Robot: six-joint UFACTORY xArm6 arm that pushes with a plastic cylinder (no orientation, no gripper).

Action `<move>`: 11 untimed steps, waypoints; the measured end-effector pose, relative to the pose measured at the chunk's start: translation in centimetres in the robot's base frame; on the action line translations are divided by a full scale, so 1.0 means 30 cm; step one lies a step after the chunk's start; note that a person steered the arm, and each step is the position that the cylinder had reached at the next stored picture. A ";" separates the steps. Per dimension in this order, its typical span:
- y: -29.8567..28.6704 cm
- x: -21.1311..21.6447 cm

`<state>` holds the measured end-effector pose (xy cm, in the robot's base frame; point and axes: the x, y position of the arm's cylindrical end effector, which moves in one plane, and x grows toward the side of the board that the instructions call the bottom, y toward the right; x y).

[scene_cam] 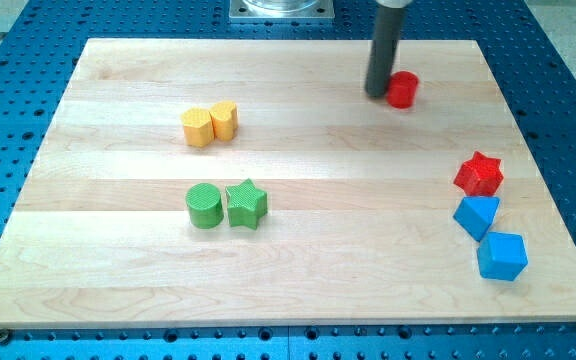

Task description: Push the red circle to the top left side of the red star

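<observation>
Sitting near the view's top right of the wooden board (298, 290), the red circle (403, 90) is touched on its left side by my tip (379, 94), the lower end of the dark rod. No pincer is fitted to this arm, so nothing can be released, clenched or grasped; the circle is merely met from the side. The red star (479, 174) lies well apart from it, lower down by the view's right edge, with a blue triangular block (476, 215) touching it from below and a blue cube (501, 256) just beneath that.

The circle is judged to be a small, light, rigid piece, probably plastic, that should slide readily on the smooth wood. It cannot be taken hold of; it is best pushed through its middle, since an off-centre contact on the curved wall is likely to let it slip round the rod. Being round and standing flat, it points no particular way, and no long axis across the table can be made out; its only axis runs upright.

It is judged already to lie up and left of the star, though far off, so a push from its upper left seems called for.
</observation>
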<state>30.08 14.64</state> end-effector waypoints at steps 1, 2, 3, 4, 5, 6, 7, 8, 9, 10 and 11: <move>0.088 0.085; 0.156 0.197; 0.160 0.100; 0.155 -0.022; 0.219 -0.028; 0.289 0.051; 0.344 0.041; 0.369 0.121; 0.315 0.217; 0.250 0.222; 0.250 0.202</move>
